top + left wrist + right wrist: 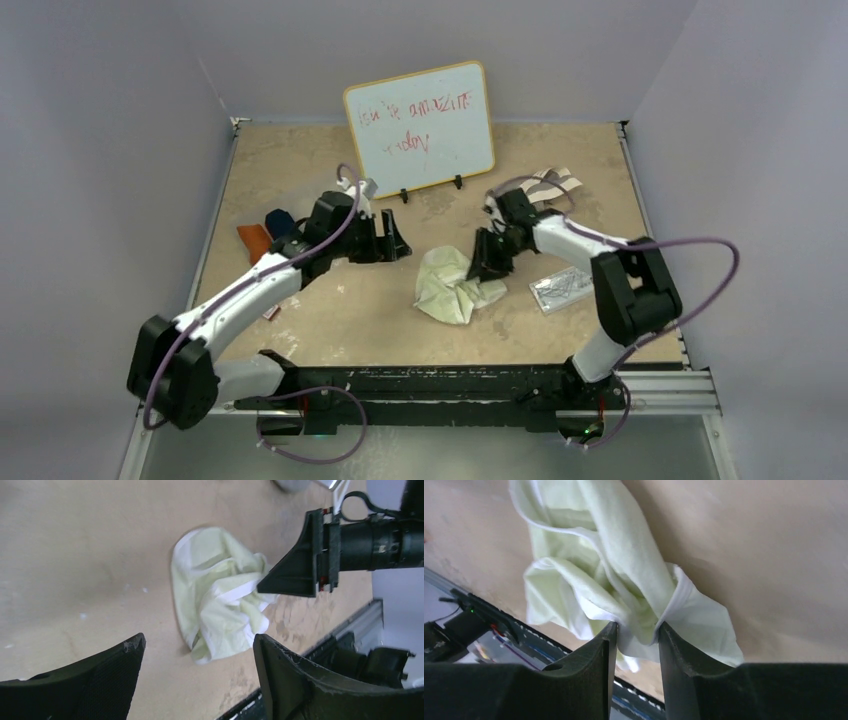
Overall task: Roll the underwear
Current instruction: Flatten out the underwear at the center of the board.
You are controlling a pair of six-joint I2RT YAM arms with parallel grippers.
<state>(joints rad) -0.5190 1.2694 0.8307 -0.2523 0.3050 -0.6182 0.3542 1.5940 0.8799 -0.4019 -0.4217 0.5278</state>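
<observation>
Between the two arms, on the middle of the tabletop, the cream underwear lies crumpled, its bulk spreading leftward from the right hand, which pinches a fold of its right edge between nearly closed fingers. The left hand hangs released, fingers spread wide, near the cloth's far-left side without touching it, so the right arm is the nearer.

Robot lab (walled table, whiteboard)

Overhead view looks down from behind; both wrist views closely share the cream underwear.
</observation>
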